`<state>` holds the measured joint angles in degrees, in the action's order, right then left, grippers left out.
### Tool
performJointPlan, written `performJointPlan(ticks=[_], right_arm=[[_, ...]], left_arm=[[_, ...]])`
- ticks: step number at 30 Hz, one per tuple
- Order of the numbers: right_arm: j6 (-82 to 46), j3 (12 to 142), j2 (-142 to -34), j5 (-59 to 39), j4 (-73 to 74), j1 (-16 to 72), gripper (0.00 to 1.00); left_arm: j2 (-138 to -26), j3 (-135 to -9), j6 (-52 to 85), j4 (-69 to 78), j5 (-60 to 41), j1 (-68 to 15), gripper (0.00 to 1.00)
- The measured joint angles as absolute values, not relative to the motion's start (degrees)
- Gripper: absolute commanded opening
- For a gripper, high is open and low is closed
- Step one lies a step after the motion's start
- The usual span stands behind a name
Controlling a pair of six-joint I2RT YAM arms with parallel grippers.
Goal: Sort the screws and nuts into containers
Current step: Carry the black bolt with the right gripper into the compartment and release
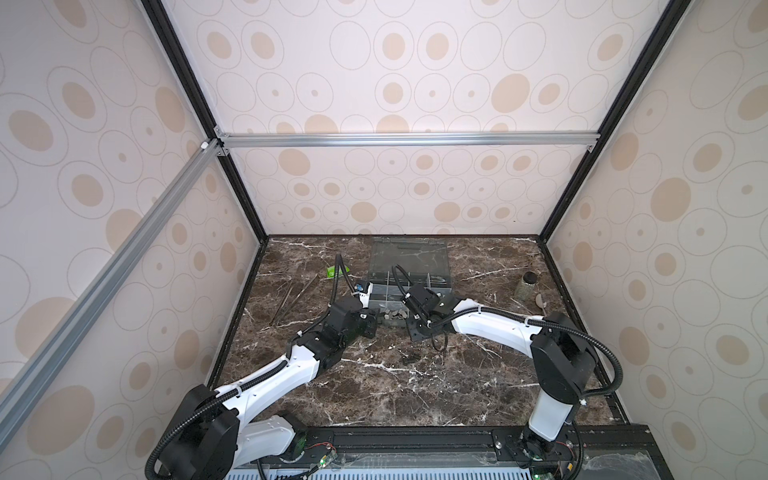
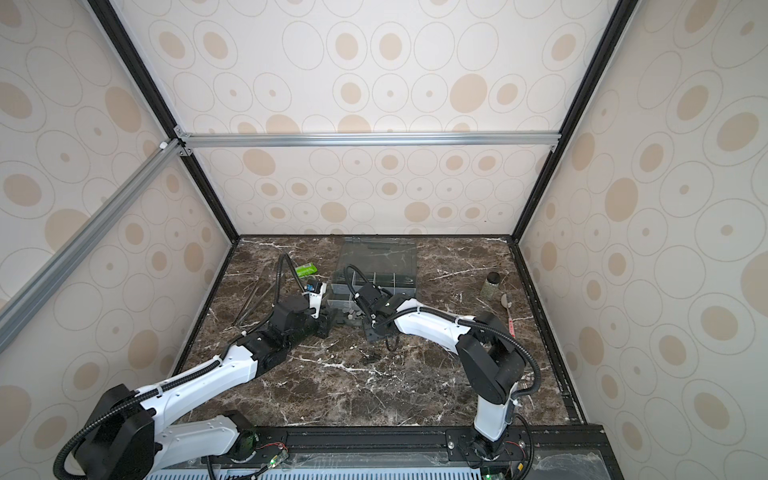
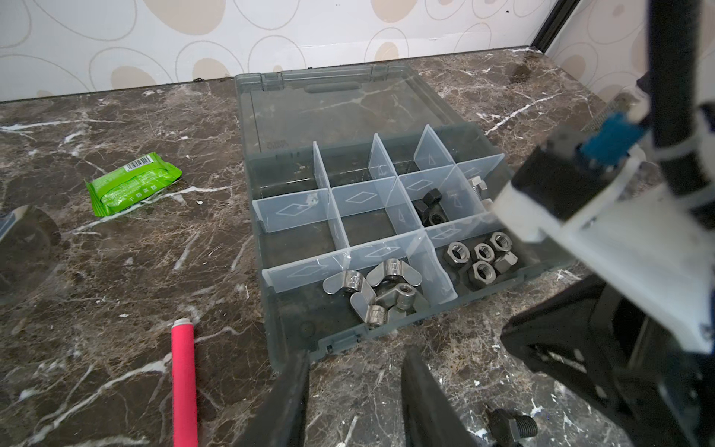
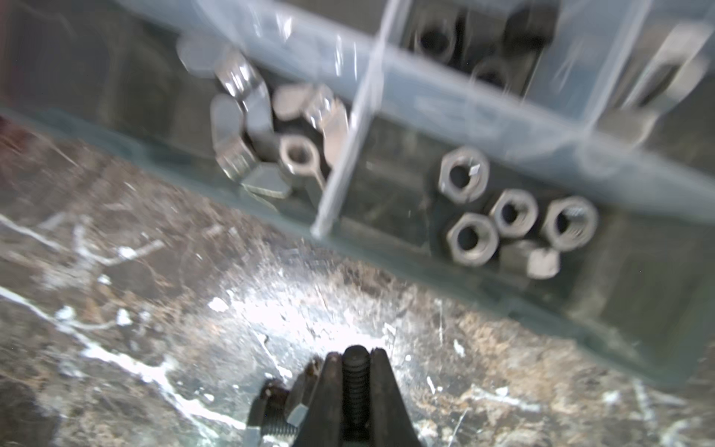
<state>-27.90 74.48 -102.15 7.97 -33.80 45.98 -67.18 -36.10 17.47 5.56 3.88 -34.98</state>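
Observation:
The containers are compartments of a grey organiser box [image 3: 291, 336] [image 1: 388, 291] [image 2: 353, 291] with its lid laid back. One near compartment holds silver wing nuts [image 3: 381, 290] [image 4: 263, 131], its neighbour silver hex nuts [image 3: 481, 255] [image 4: 503, 220], and a middle one black nuts [image 3: 429, 209]. My right gripper [image 4: 356, 354] [image 1: 417, 330] is shut on a black screw [image 4: 356, 387], just above the table in front of the box. Another black screw [image 4: 271, 410] [image 3: 510, 425] lies beside it. My left gripper [image 3: 356, 387] [image 1: 370, 325] is open and empty at the box's near left corner.
More small dark parts [image 1: 409, 358] lie on the marble nearer the front. Tweezers [image 1: 291, 299] and a green packet [image 1: 336, 272] are left of the box. A black-capped jar [image 1: 525, 284] and a spoon [image 1: 540, 301] stand at the right. A pink handle [image 3: 183, 383] lies near my left gripper.

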Motion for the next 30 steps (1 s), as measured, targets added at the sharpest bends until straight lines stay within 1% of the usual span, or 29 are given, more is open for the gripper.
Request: performJointPlan(ticks=[6,14,21,23,27,30], right_arm=[[-23.20,85.62,-104.49,9.47,-34.94,43.00,0.11],[-18.24,101.19,-115.31,9.89,-35.73,41.25,0.11],[-16.97,108.57,-123.20,8.91,-36.58,40.34,0.11],[-17.02,109.75,-124.75,8.75,-36.91,40.16,0.13],[-17.23,110.13,-126.30,8.40,-37.45,40.10,0.22],[-17.34,110.15,-126.43,8.34,-37.95,40.10,0.26]], left_arm=[[-66.04,-35.38,17.82,5.52,4.14,-34.96,0.40],[-64.05,-33.76,18.46,5.41,4.21,-34.76,0.40],[-62.70,-32.75,19.51,5.30,4.19,-34.74,0.40],[-62.65,-32.51,19.81,5.32,4.12,-34.72,0.40],[-62.67,-32.25,20.14,5.28,3.97,-34.70,0.40],[-62.67,-32.25,20.16,5.30,3.97,-34.70,0.40]])
